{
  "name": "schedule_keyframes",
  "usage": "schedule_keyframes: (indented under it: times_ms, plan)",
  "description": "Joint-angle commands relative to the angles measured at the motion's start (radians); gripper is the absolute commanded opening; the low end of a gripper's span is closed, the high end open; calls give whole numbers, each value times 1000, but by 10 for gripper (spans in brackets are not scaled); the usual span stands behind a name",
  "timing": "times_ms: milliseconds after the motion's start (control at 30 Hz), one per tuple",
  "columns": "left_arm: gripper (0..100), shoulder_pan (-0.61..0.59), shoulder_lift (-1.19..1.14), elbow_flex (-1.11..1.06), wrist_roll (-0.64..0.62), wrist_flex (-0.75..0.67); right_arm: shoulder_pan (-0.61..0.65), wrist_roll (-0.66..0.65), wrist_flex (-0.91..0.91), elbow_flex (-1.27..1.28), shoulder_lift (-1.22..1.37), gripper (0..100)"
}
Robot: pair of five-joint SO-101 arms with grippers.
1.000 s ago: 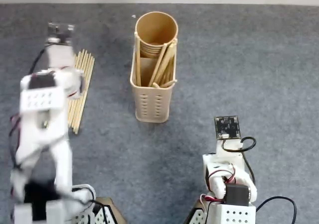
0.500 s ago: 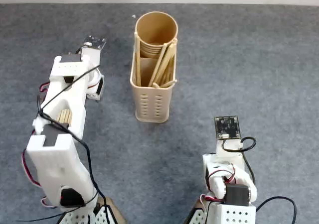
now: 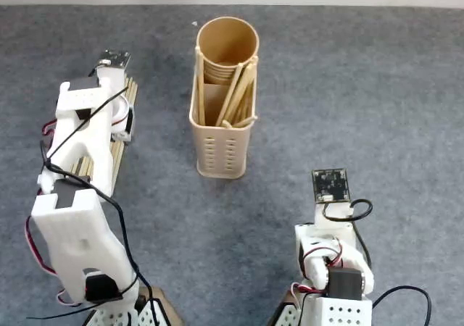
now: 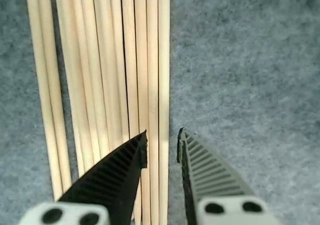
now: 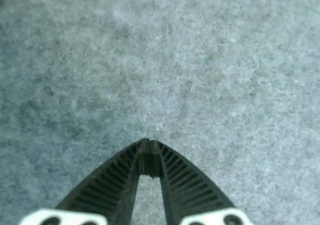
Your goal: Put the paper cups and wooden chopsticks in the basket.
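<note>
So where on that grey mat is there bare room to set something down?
The widest bare patch of mat lies right of the basket, beyond the right arm. A smaller one lies before the basket, between both arms. It is crowded on the left, where the left arm hangs over the loose chopsticks.

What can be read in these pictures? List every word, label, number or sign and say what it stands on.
No readable text in any view.
Circuit board on the right arm: tiny marks, too small to read.
Basket: rows of slots in its wall, no print.
Paper cups and wooden chopsticks: plain, no marks.
</note>
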State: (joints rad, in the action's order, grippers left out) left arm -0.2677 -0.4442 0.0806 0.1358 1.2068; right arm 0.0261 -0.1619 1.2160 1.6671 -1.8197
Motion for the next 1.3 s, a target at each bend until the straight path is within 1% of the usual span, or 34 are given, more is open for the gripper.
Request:
schedule_keyframes:
  times_ms: [0,100,200,300,400,500,667,800,867,967,1100,1167,1267]
  plan:
    - [135,-4,5,30,-6,5,-13,-6,7,153,-13,6]
    - [133,-4,-13,27,-8,5,-13,-6,7,153,-13,6]
    - [133,-4,-94,44,-8,-6,-13,-6,7,153,-13,6]
    - [133,-13,-171,113,-8,-8,-13,-6,7,153,-13,6]
    - [133,-24,-229,203,-11,52,-13,-6,7,153,-13,6]
    - [126,-27,-274,262,-9,80,-13,-6,7,153,-13,6]
    - [13,-21,-295,343,-8,157,-13,-6,7,153,-13,6]
    - [4,-18,-292,426,-9,239,-13,-6,7,153,-13,6]
    - [4,-4,-289,503,-9,292,-13,-6,7,153,-13,6]
    - [4,31,-262,673,-9,417,-13,-6,7,153,-13,6]
    - [4,108,-162,921,-14,577,-13,-6,7,153,-13,6]
    - [4,142,-79,972,-17,580,-13,-6,7,153,-13,6]
    - [4,197,87,946,-38,580,-13,-6,7,153,-13,6]
